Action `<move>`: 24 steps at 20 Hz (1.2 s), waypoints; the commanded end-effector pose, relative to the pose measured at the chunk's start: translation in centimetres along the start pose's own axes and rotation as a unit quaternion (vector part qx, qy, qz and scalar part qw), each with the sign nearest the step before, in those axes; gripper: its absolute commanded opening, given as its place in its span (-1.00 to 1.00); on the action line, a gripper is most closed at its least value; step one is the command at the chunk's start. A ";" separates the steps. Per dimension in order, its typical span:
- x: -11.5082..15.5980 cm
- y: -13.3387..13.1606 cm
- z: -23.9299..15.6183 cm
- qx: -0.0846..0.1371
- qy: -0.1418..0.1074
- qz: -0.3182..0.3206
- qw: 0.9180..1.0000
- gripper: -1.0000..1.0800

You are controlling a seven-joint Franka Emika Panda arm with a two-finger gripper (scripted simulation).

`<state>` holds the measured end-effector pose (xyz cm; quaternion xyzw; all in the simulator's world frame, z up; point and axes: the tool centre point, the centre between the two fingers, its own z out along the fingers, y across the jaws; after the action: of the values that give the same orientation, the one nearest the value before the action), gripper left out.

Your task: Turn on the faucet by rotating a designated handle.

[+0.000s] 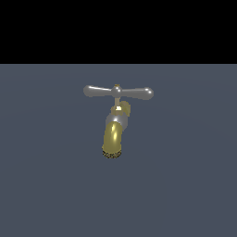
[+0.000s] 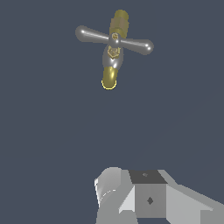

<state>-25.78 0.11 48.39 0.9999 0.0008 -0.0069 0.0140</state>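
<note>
Floor: a plain dark blue-grey floor fills both views; in the exterior view you see a black band above it.

Gripper: in the wrist view you see only grey blocky parts of the gripper at the edge of the picture, well apart from the faucet. The fingertips are out of the picture, so you cannot tell how far the jaws are open, and you see nothing held. The exterior view does not show the arm at all.

Faucet: the faucet stands alone near the middle of the floor in the exterior view. Its brass-yellow spout curves down toward the camera and ends in a dark mesh-like tip (a grey collar sits around the spout, higher up).

Handle: the grey crossbar handle sits on top of the faucet on a short brass stem. It lies about level, one rounded end toward the exterior view's left, the other toward its right, and it is wider than the spout. Nothing touches it.
</note>
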 end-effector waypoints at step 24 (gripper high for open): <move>2.6 4.1 6.3 0.001 0.003 -0.153 0.988 -1.00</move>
<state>-23.62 -3.66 42.87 0.9906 0.1362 -0.0061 0.0119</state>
